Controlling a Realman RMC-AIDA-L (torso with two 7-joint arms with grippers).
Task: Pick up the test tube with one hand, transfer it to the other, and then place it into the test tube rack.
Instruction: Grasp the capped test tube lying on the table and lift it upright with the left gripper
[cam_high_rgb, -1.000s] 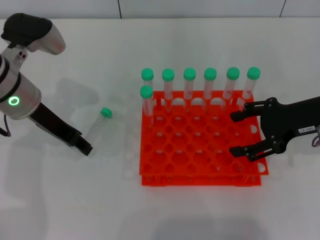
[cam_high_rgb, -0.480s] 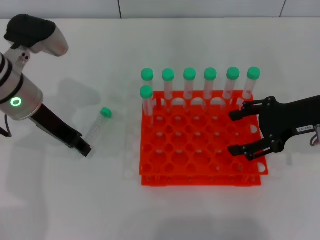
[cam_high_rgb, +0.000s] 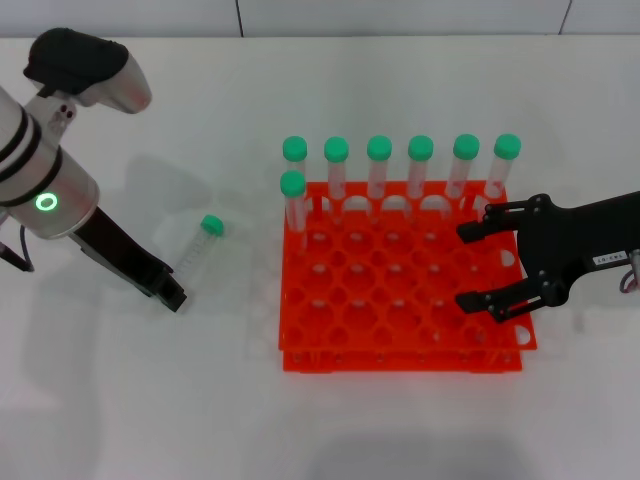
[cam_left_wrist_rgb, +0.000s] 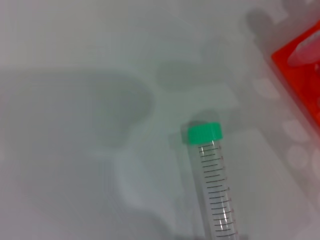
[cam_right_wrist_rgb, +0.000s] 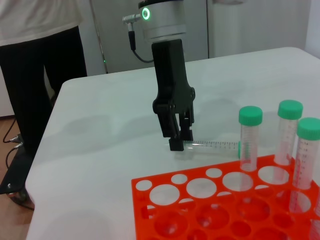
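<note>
On the table left of the test tube rack (cam_high_rgb: 400, 275), the left gripper (cam_high_rgb: 170, 293) had edged slightly rightward toward the base of the test tube (cam_high_rgb: 197, 250), its fingers at least partly open, whether moving or still impossible to tell, tube lying ungrasped; the right gripper (cam_high_rgb: 480, 268) hovered spread over the rack's right side, unmoved.

Test tube (cam_left_wrist_rgb: 216, 195) clear glossy plastic; rack (cam_high_rgb: 400, 300) glossy plastic; table (cam_high_rgb: 150, 400) matt, smooth.

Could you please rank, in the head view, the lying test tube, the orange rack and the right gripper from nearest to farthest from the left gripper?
1. The test tube, lying on the table just beside the left gripper.
2. The test tube rack, mid-table, further to its right.
3. The right gripper, open, over the rack's far right edge.
</note>
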